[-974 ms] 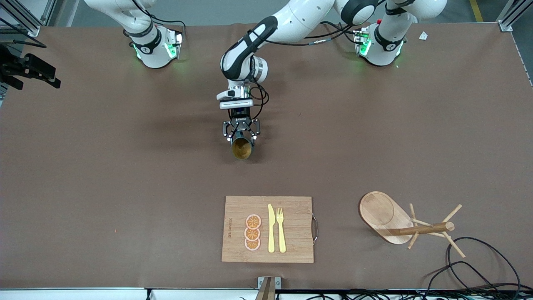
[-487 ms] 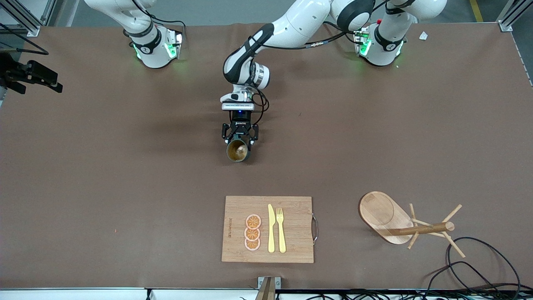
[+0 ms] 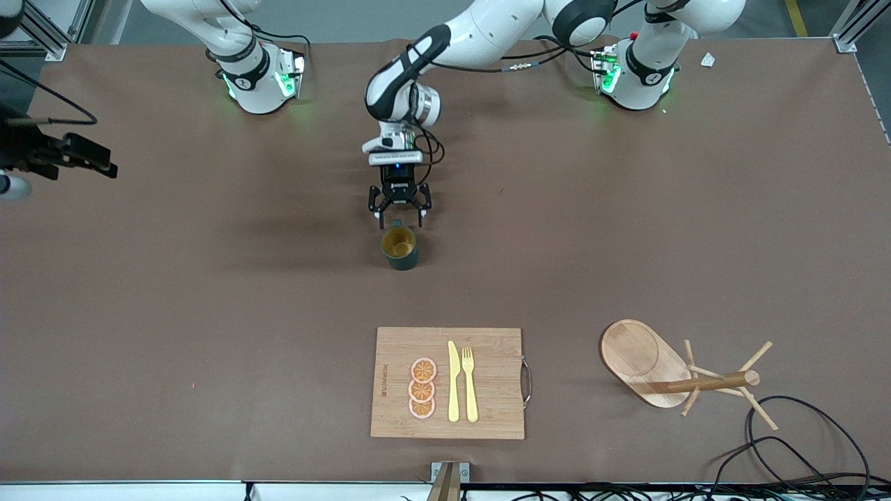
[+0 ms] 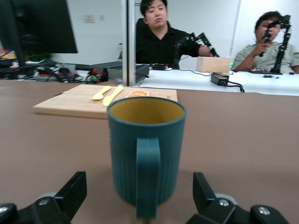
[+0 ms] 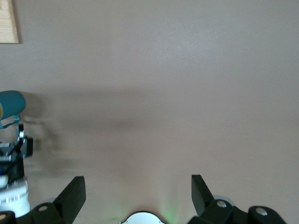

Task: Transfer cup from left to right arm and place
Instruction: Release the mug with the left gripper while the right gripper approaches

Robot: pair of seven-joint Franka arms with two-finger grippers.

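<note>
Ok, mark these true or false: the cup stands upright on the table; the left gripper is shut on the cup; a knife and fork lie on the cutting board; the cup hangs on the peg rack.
1. The cup stands upright on the table: true.
2. The left gripper is shut on the cup: false, it is open, beside the handle.
3. A knife and fork lie on the cutting board: true.
4. The cup hangs on the peg rack: false, the rack lies tipped over, with no cup on it.

You see the whole surface [image 3: 209, 292] from high up, facing both robots. The left wrist camera looks low and close at the cup [image 4: 146, 151]. The right wrist camera looks straight down and also catches the cup.
</note>
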